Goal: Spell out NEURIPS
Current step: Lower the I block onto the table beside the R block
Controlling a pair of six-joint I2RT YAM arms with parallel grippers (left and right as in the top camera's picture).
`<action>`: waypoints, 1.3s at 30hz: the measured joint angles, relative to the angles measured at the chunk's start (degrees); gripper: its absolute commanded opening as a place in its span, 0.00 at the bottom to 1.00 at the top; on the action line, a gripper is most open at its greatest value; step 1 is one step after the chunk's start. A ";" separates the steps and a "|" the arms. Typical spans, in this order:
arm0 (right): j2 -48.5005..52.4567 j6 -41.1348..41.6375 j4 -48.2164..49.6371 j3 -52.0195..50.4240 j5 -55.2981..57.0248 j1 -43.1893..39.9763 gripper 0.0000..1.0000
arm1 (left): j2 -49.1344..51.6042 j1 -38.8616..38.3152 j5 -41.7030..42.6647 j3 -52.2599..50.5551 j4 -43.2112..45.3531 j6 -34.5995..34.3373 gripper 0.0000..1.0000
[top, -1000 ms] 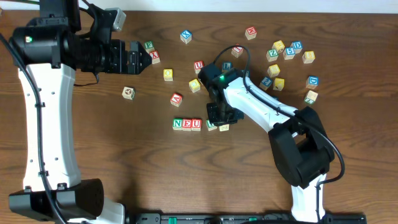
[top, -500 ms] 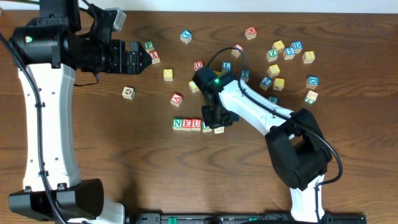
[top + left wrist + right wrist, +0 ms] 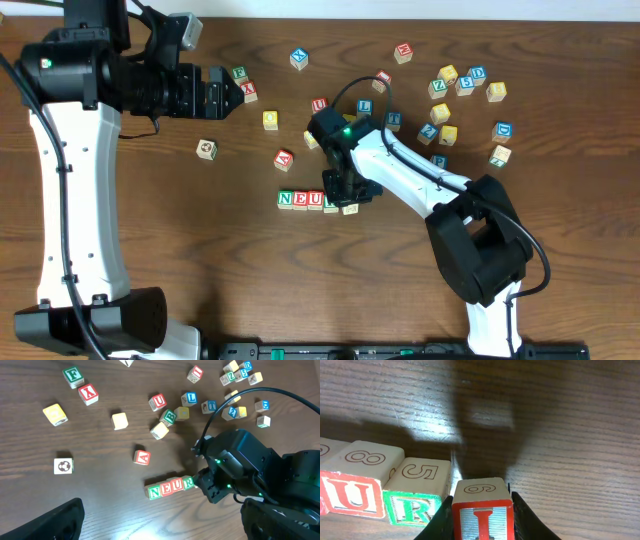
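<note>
A row of cubes reads N (image 3: 286,199), E (image 3: 300,199), U (image 3: 315,200) on the table. The green R (image 3: 417,494) stands at the row's right end; the left wrist view shows it too (image 3: 187,482). My right gripper (image 3: 481,525) is shut on a red I cube (image 3: 481,512), holding it just right of the R with a thin gap between them. In the overhead view the right gripper (image 3: 345,195) covers that end of the row. My left gripper (image 3: 230,94) is open and empty, high at the back left, away from the row.
Loose cubes lie behind the row: a red A (image 3: 284,159), a red U (image 3: 318,104), a yellow cube (image 3: 270,119), a ball-picture cube (image 3: 206,149), a blue X (image 3: 299,58). Several more cluster at the back right (image 3: 455,80). The right arm's cable loops over the middle.
My right gripper has moved left with the I cube, pushing the R left up to the U. The left arm has not moved.
</note>
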 measured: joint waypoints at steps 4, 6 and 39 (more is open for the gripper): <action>0.00 0.50 0.04 0.00 -0.02 0.00 0.01 | 0.00 0.00 -0.02 0.00 0.00 0.00 0.98; 0.00 0.70 0.39 0.00 -0.02 0.00 0.01 | 0.00 0.00 0.00 0.00 0.00 0.00 0.98; 0.00 1.53 -1.20 0.00 1.57 0.00 0.01 | 0.00 0.00 0.00 0.00 0.00 0.00 0.98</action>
